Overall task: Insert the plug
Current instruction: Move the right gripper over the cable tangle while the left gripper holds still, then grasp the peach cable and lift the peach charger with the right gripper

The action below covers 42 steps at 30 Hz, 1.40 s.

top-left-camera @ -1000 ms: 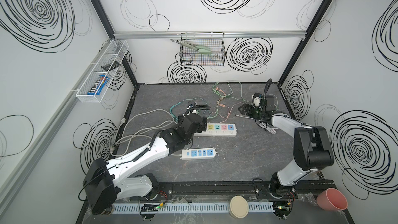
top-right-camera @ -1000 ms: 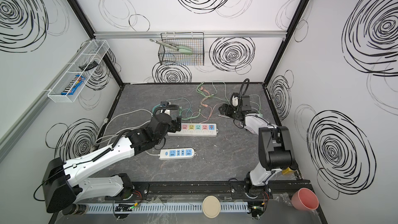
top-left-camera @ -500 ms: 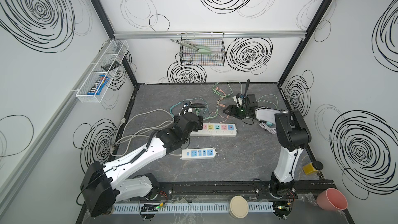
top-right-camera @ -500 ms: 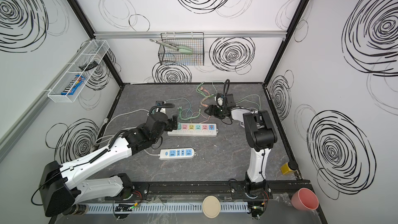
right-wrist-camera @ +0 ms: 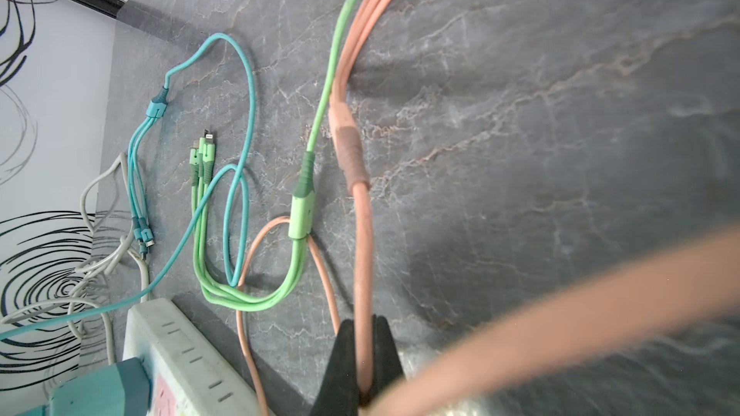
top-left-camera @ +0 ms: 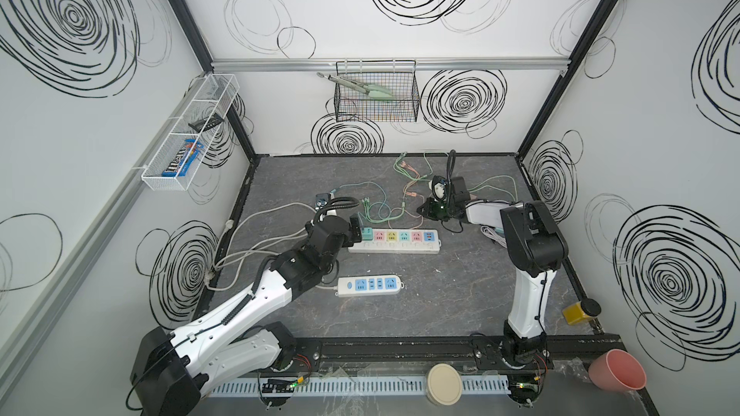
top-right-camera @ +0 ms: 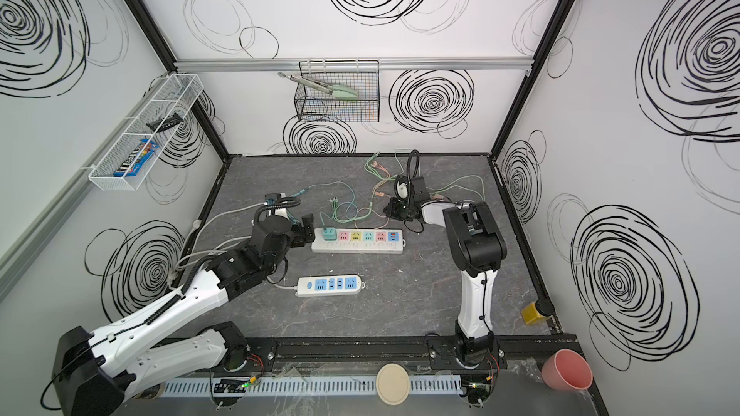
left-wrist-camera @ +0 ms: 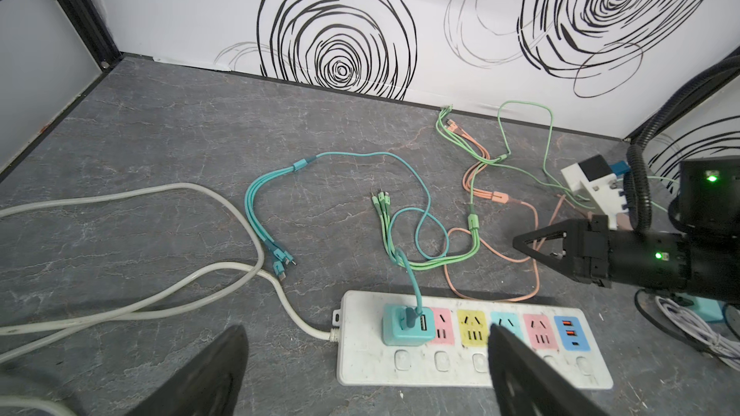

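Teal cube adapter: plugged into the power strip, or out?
In. The teal cube adapter sits seated in the end socket of the long white power strip.

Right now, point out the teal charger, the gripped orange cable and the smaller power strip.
teal charger (left-wrist-camera: 396,328): left wrist view, top face.
orange cable (right-wrist-camera: 362,274): right wrist view, stretch between its collar and the jaws.
smaller power strip (top-left-camera: 370,285): a top view, middle sockets.

Two power strips (top-left-camera: 394,241) (top-left-camera: 370,285), two arms (top-left-camera: 248,306) (top-left-camera: 528,302), two wall baskets (top-left-camera: 188,142) (top-left-camera: 376,114), one teal charger (top-right-camera: 328,232), one pink cup (top-left-camera: 616,370).
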{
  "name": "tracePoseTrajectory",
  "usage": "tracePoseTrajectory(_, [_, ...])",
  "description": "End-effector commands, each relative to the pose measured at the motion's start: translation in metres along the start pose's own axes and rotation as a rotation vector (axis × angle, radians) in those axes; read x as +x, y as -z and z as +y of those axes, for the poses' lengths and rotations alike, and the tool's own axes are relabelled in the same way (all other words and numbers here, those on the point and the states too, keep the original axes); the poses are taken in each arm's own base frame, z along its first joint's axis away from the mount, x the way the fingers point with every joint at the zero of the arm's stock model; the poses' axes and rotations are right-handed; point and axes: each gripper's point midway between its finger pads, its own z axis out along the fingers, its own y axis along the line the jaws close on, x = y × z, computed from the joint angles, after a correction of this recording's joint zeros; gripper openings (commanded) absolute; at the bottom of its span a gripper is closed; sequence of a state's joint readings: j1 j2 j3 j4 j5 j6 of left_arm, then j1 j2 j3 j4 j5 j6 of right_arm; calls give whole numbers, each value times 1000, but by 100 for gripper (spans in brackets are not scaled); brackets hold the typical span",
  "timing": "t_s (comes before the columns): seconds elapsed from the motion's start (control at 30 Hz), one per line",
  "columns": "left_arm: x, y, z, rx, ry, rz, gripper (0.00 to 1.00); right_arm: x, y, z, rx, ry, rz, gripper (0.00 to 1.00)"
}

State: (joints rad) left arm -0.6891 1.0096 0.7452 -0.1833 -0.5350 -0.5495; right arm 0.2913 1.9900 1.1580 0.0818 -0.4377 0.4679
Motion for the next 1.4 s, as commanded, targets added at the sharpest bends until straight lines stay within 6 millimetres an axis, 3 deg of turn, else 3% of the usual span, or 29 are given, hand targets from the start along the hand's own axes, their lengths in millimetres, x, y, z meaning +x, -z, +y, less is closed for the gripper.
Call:
tracePoseTrajectory(0.0, [-12, 2, -3, 30, 28, -55, 96, -22, 28, 28, -4, 87, -79, 0])
tracePoseTrajectory(0.4, [-8, 2, -12, 86, 7, -40, 96, -48, 112, 102, -14, 222, -226, 0])
tracePoseTrajectory(0.57, [-6, 1, -13, 91, 6, -36, 96, -43, 141, 126, -40, 282, -259, 0])
tracePoseTrajectory(0.9, [0, 5, -13, 125, 2, -31, 96, -12, 197, 171, -83, 366, -307, 0])
tracePoseTrajectory(1.2, [4, 8, -17, 156, -17, -21, 96, 55, 206, 224, -220, 397, -204, 0])
tracePoseTrajectory(1.37, [9, 6, -18, 161, -17, -6, 96, 81, 197, 228, -292, 368, -145, 0])
